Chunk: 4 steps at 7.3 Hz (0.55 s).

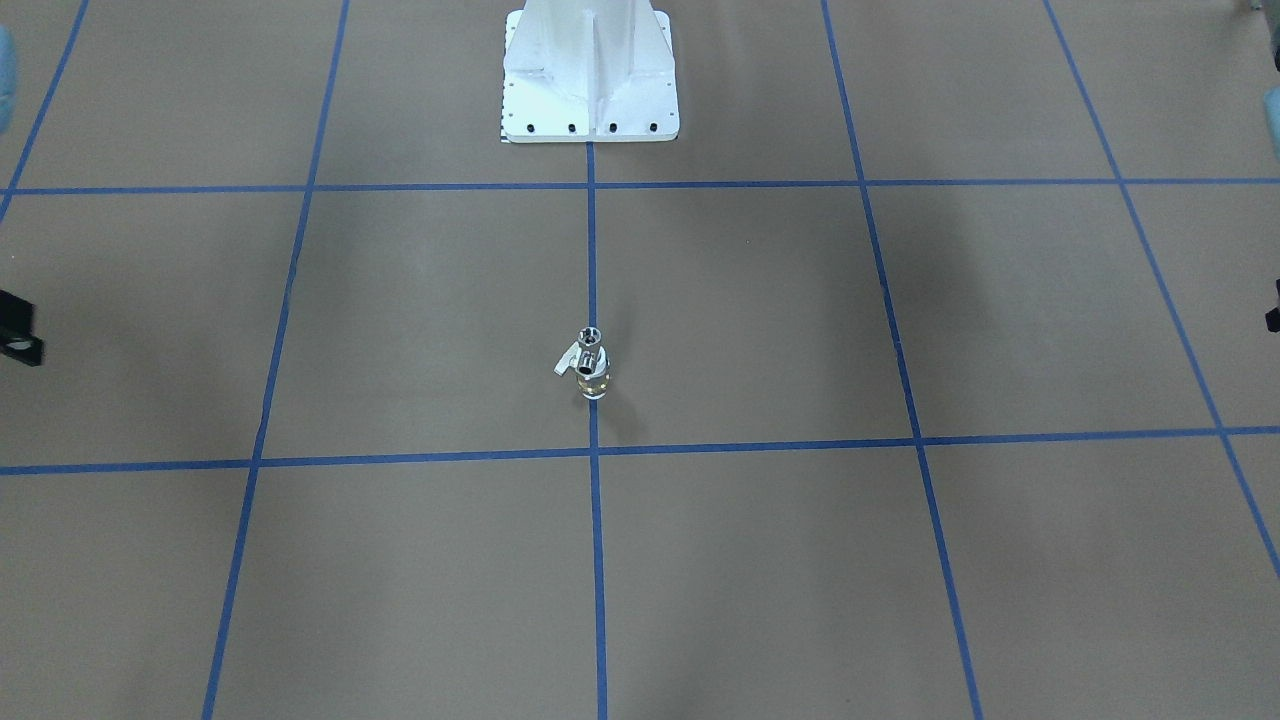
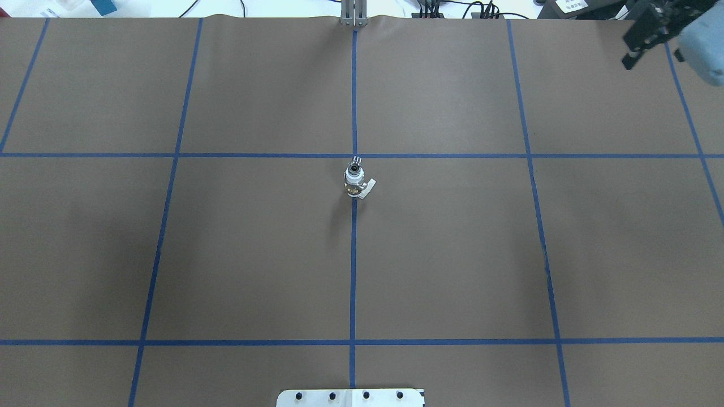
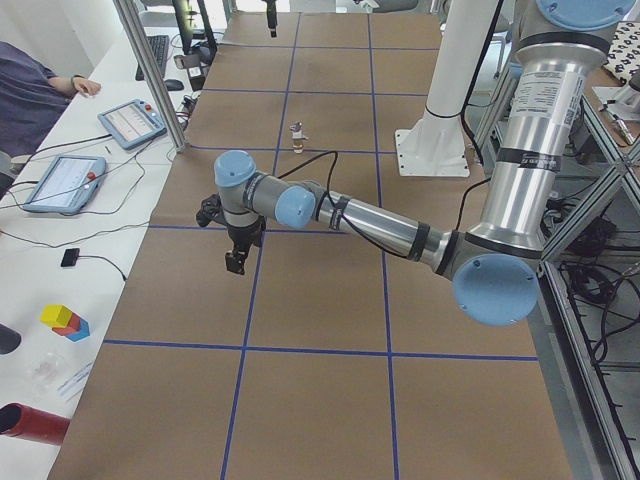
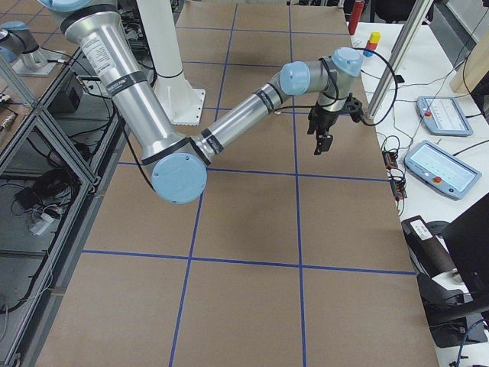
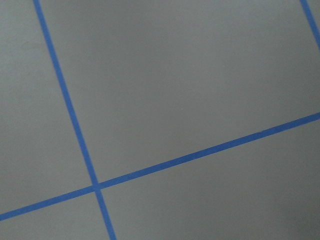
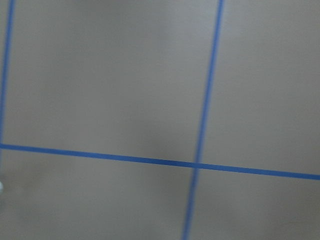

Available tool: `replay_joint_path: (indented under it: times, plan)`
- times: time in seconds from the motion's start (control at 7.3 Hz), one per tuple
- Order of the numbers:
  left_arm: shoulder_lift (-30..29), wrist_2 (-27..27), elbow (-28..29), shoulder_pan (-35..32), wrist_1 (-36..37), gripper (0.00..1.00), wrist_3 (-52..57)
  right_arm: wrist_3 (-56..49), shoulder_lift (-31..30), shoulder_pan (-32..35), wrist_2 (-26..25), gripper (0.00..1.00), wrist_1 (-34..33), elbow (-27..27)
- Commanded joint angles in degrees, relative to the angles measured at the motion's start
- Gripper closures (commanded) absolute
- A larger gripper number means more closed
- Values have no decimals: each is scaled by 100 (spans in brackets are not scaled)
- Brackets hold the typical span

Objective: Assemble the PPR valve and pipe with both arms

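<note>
The PPR valve [image 1: 594, 382], with a brass middle and a white side lever, stands upright at the table's centre on the middle blue line. The silver pipe [image 1: 590, 339] sits on top of it, open mouth up. The stack also shows in the overhead view [image 2: 356, 182] and the exterior left view [image 3: 297, 137]. My left gripper [image 3: 235, 262] hangs over the table's left end, far from the stack. My right gripper [image 4: 321, 144] hangs over the right end and shows at the overhead view's top right [image 2: 633, 53]. Both grippers are open. Both wrist views show only brown table and blue tape.
The white bolted pedestal [image 1: 590, 90] stands at the robot's side of the table. Blue tape lines divide the brown surface into squares. Beside the left end are tablets [image 3: 65, 180], coloured blocks [image 3: 65, 322] and an operator's arm [image 3: 40, 90].
</note>
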Motion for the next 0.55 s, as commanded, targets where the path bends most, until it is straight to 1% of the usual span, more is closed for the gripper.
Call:
replay_joint_path:
  times: [0.0, 0.14, 0.27, 0.41]
  plan:
    - [363, -11, 383, -174, -649, 0, 35, -622, -754, 613, 8, 1, 336, -109]
    - [381, -11, 516, -201, -863, 0, 44, -639, -929, 684, -18, 1, 818, -110]
    - [390, -2, 743, -201, -882, 0, 61, -640, -1488, 676, -44, 1, 1136, -231]
    - [399, -20, 850, -218, -891, 0, 96, -587, -1798, 728, -62, 1, 1818, -459]
